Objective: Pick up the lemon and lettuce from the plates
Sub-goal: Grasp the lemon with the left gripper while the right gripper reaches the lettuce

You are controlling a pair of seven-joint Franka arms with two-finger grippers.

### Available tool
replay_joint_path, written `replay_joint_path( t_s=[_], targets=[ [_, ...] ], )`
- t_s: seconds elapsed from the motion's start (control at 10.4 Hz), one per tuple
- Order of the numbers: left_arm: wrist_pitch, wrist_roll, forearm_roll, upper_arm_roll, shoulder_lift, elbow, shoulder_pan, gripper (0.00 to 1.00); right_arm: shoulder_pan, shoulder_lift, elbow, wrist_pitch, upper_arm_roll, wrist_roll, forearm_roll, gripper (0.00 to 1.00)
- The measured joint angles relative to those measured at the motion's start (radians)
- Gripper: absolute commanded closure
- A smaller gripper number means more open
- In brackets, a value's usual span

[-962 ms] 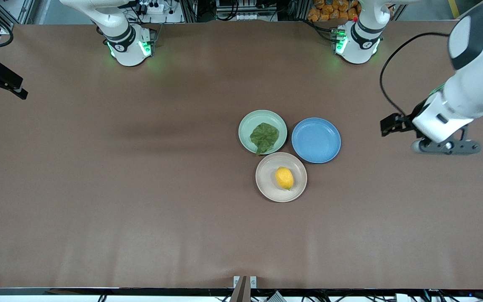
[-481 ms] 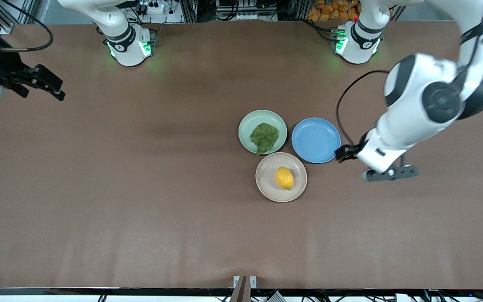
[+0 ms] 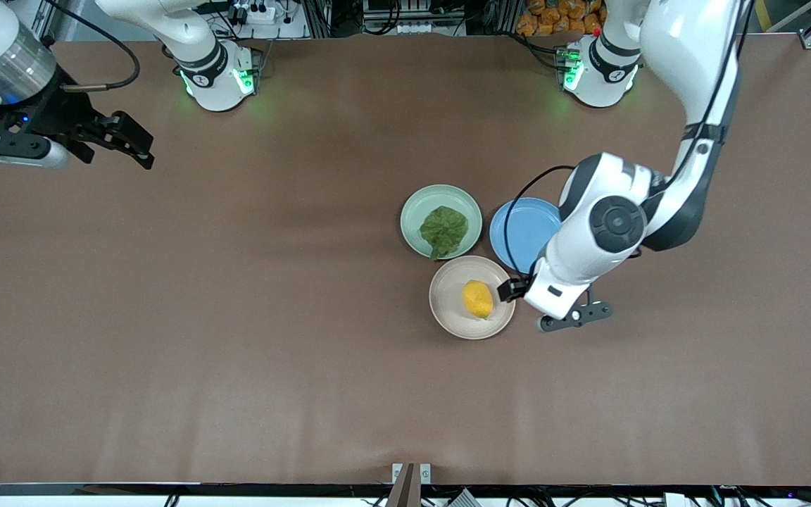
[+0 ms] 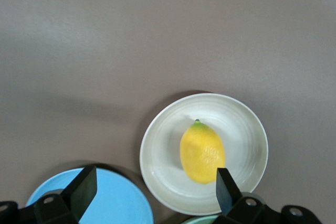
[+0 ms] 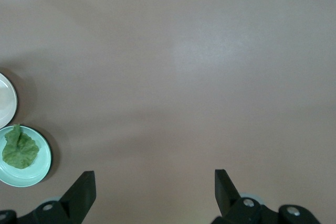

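We see three plates clustered just right of the front view's centre. The mint plate (image 3: 441, 221) holds the lettuce (image 3: 443, 230), the beige plate (image 3: 472, 297), lower in the frame, holds the lemon (image 3: 477, 298), and the blue plate (image 3: 526, 235) is partly covered by the left arm.

The lettuce is a flat, crinkled dark green leaf; we judge it light and limp, best pinched at a raised fold or at what looks like its stem. The lemon is a bright yellow oval with a greenish tip. We expect it to be firm and apt to roll, so we would close across its narrow waist.

The left gripper (image 4: 152, 186) hangs over the beige plate's edge, fingers spread wide and empty. The right gripper (image 5: 153, 187), at the front view's upper left, is likewise spread and empty over bare table.
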Motion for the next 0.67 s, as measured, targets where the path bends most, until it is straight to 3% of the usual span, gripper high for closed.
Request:
replay_joint_path(
  t_s=[0.67],
  targets=[
    [0.263,-0.213,0.000,0.001,0.209,0.034,-0.098,0.00,0.120,0.051,0.001,0.010,0.001,0.129,0.010,0.00]
  ],
)
